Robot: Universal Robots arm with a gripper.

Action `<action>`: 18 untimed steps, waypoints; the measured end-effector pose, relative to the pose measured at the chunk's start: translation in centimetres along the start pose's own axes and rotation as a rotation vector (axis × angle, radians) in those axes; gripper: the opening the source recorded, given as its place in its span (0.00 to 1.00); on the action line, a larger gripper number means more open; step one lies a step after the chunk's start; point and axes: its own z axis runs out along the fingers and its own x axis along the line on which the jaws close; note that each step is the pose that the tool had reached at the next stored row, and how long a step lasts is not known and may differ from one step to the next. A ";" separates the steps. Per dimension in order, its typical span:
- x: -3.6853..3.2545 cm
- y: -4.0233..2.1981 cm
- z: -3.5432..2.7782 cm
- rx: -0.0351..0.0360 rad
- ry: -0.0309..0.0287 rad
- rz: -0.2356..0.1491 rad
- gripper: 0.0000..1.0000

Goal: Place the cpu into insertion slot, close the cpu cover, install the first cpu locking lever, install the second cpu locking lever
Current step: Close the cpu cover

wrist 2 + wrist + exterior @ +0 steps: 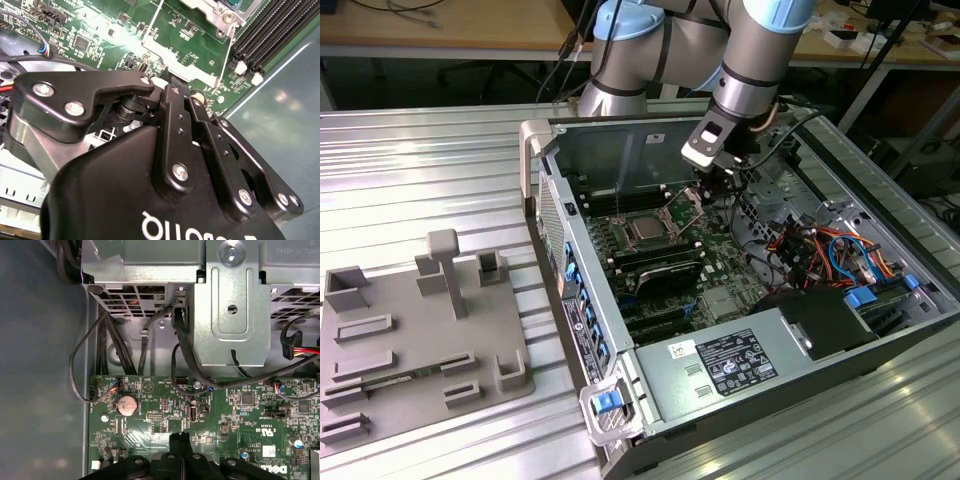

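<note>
The cpu [646, 229], a small silver-grey square, lies in the insertion slot [629, 240] in the middle of the green motherboard inside the open computer case. The cpu cover [688, 207] is swung open and lies toward the exterior view's right of the slot. In the second wrist view it is a thin silver frame [186, 71] with green board showing through its window. My gripper [708, 186] hangs just above the cover's outer edge. Its black fingertips meet [179, 436] close over the board, shut, with nothing visible between them [172, 85].
Black memory slots [660, 265] flank the socket. A tangle of coloured cables [820, 250] and a metal drive cage [235, 305] stand beyond the gripper. The power supply [740, 360] fills the case's near end. A grey fixture plate [420, 330] lies on the ribbed table at the exterior view's left.
</note>
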 end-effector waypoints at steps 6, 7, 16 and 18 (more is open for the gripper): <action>0.05 -0.94 -0.04 0.0000 0.0000 0.000 0.11; 0.08 -1.07 -0.05 0.0000 0.0001 0.000 0.11; 0.54 -2.74 -0.13 0.0000 0.0000 0.000 0.11; 0.61 -2.85 -0.13 -0.0001 0.0002 0.000 0.11</action>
